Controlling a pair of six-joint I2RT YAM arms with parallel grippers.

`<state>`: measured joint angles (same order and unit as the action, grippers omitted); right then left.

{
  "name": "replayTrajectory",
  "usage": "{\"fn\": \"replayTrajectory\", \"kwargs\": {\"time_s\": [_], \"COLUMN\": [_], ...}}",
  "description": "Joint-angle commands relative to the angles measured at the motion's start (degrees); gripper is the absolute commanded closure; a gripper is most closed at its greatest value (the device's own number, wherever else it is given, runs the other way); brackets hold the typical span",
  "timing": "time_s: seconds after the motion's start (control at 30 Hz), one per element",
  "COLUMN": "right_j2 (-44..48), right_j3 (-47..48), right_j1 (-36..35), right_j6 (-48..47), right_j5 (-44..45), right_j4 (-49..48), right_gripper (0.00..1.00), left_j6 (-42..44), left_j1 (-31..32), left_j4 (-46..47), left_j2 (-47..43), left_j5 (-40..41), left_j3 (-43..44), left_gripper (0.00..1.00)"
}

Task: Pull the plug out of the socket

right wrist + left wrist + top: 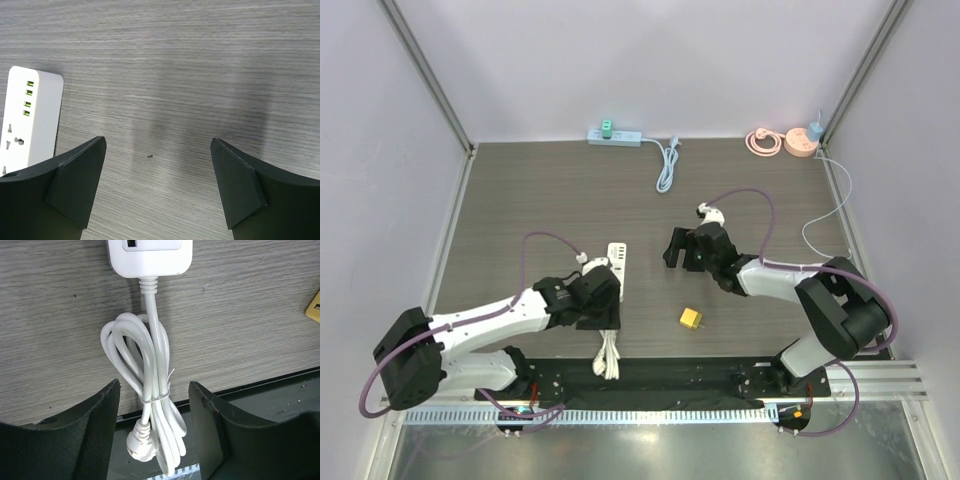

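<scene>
A white power strip [617, 262] lies mid-table with no plug in its visible sockets. Its tied cord bundle [608, 355] runs to the near edge. A small yellow plug [692, 319] lies loose on the table to the right of it. My left gripper [600, 316] is open, over the strip's near end. In the left wrist view the strip's end [149, 257] is at the top, and my left gripper [155, 390] straddles the cord bundle [150, 365] without touching it. My right gripper [672, 250] is open and empty over bare table right of the strip [31, 122].
At the back wall lies a second power strip [613, 137] with a green plug [606, 127] in it and a coiled light-blue cord [667, 165]. A pink round socket [767, 141] with a blue plug [815, 131] sits back right. A black rail [670, 378] runs along the near edge.
</scene>
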<state>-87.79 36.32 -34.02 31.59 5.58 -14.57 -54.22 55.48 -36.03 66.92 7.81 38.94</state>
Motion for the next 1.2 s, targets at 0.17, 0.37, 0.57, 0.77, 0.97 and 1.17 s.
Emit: {"fn": "replayTrajectory", "kwargs": {"time_s": [0.17,0.37,0.57,0.77,0.97,1.17], "right_j2": [4.73,7.28,7.98,8.34,8.42,8.25], "right_j3": [-1.42,-2.74,-4.15,-4.5,-4.41,-4.24], "right_j1": [-0.26,-0.26,-0.26,-0.17,-0.17,-0.17], "right_j6": [-2.15,-2.77,-3.38,-3.56,-3.64,-3.82], "right_j5": [4.52,4.97,5.05,5.67,5.67,6.11], "right_j4": [-3.1,-4.06,-5.91,-6.0,-6.0,-5.74], "right_gripper": [0.09,0.09,0.09,0.09,0.09,0.08], "left_j6": [-0.19,-0.45,-1.68,-3.53,1.82,10.16], "left_j1": [0.5,0.5,0.5,-1.33,-8.88,-22.05], "left_j4": [2.54,4.04,0.19,-2.99,-4.75,-2.82], "left_j2": [4.01,9.37,12.09,15.61,21.32,21.15], "left_j5": [2.56,2.47,9.21,16.35,16.8,13.9], "left_j3": [0.17,0.79,2.1,5.61,11.5,15.37], "left_gripper": [0.46,0.5,0.64,0.83,1.0,1.0]}}
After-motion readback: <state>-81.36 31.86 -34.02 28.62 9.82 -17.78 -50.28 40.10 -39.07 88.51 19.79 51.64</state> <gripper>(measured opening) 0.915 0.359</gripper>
